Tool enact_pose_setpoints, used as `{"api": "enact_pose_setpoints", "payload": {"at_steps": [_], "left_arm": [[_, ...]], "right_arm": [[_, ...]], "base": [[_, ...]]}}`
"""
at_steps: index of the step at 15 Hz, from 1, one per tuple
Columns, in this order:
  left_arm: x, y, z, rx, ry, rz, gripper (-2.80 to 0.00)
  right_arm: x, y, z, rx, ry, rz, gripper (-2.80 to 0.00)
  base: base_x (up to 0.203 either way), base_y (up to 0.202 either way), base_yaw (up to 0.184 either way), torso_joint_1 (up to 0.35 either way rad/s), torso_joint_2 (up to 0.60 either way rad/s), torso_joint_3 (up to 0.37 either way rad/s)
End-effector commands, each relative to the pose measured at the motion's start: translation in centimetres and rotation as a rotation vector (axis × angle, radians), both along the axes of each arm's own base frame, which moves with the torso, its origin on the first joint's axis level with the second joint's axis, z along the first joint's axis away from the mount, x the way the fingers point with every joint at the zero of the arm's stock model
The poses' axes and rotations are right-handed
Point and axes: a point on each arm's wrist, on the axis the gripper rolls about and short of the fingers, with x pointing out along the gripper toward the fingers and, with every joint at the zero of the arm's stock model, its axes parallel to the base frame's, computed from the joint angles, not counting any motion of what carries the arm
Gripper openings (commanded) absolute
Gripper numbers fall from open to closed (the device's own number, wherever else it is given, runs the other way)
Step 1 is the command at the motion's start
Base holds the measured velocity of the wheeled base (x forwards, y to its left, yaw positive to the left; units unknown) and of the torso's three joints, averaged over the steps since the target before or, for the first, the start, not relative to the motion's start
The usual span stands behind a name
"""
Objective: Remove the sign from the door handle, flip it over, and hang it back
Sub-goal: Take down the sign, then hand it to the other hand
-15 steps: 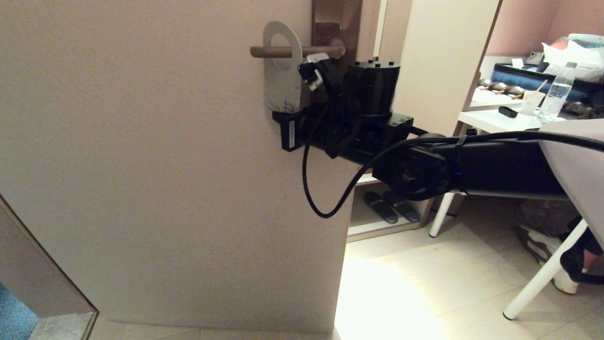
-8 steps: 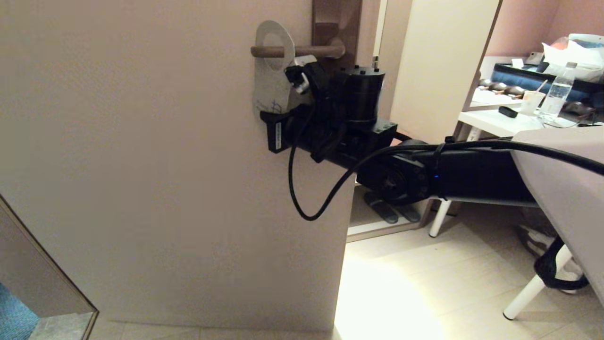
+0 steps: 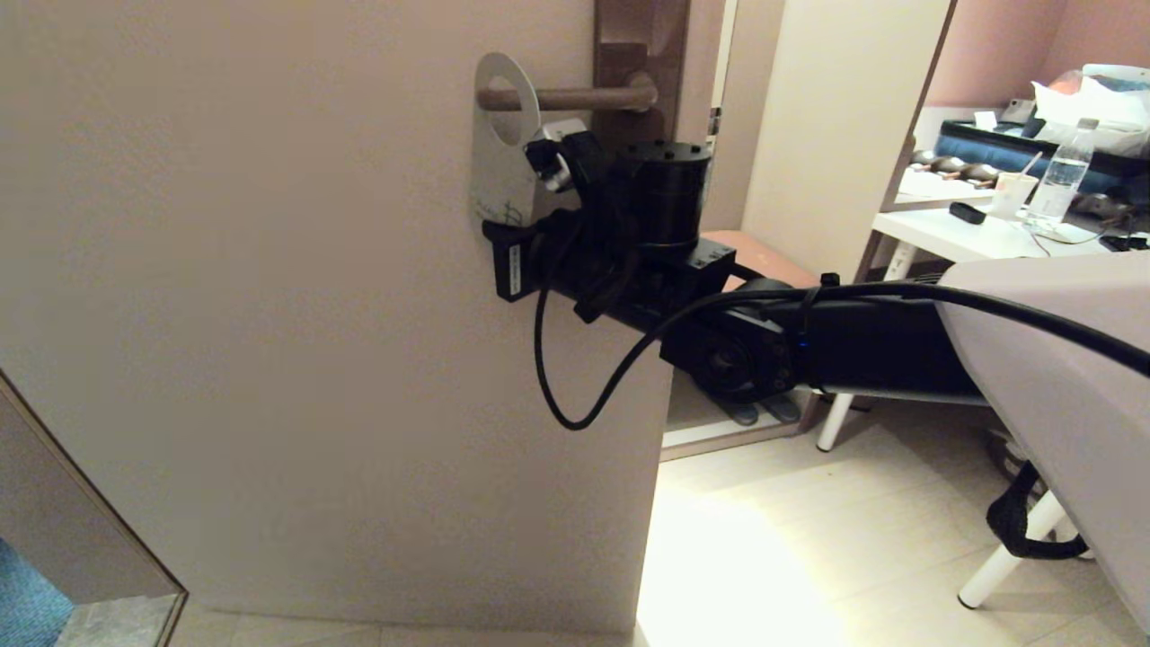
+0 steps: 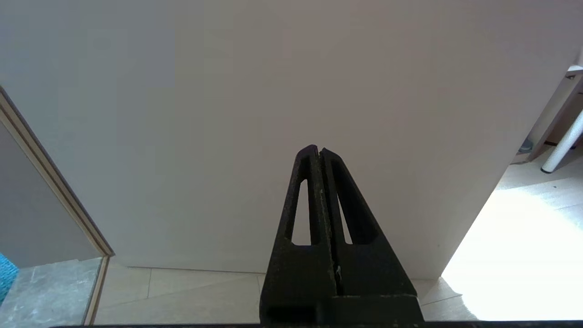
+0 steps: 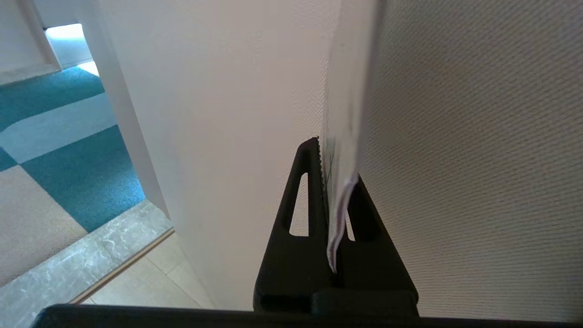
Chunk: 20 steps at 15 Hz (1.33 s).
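The sign [image 3: 497, 180] shows its white side and hangs by its oval hole at the free tip of the door handle [image 3: 584, 97], a brown lever on a tall brown backplate [image 3: 640, 54]. My right gripper [image 3: 505, 235] is shut on the sign's lower end. In the right wrist view the card [image 5: 348, 91] stands edge-on, pinched in that gripper [image 5: 337, 159], close to the door face. My left gripper [image 4: 319, 152] is shut and empty, low down, facing the bottom of the door.
The pale door [image 3: 269, 314] fills the left. Its free edge is just right of the backplate, with the room beyond. A white table [image 3: 943, 229] with a water bottle [image 3: 1060, 184] stands at the right. Slippers [image 3: 764, 409] lie on a low shelf.
My right gripper has slid the sign leftward along the handle, from near the backplate to the free tip. The left arm has not moved.
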Motion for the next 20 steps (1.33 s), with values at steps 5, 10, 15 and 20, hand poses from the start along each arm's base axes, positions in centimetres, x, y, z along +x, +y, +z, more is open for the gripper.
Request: {"api": "enact_pose_setpoints", "payload": {"at_steps": [5, 10, 15, 20], "left_arm": [[0.0, 0.0, 0.0, -0.001, 0.001, 0.000, -2.80], [0.0, 0.0, 0.0, -0.001, 0.001, 0.000, -2.80], [0.0, 0.0, 0.0, -0.001, 0.001, -0.001, -2.80], [0.0, 0.0, 0.0, -0.001, 0.001, -0.001, -2.80]], "right_arm": [[-0.4, 1.1, 0.8, 0.059, 0.000, 0.027, -2.80], [-0.7, 1.7, 0.3, 0.049, 0.007, 0.040, -2.80], [-1.5, 2.1, -0.2, 0.030, 0.024, 0.059, -2.80], [-3.2, 2.2, 0.1, 0.015, 0.038, 0.083, -2.80]], "base": [[0.000, 0.000, 0.000, 0.000, 0.00, 0.000], [0.000, 0.000, 0.000, 0.000, 0.00, 0.000], [0.000, 0.000, 0.000, 0.000, 0.00, 0.000], [0.000, 0.000, 0.000, 0.000, 0.00, 0.000]]}}
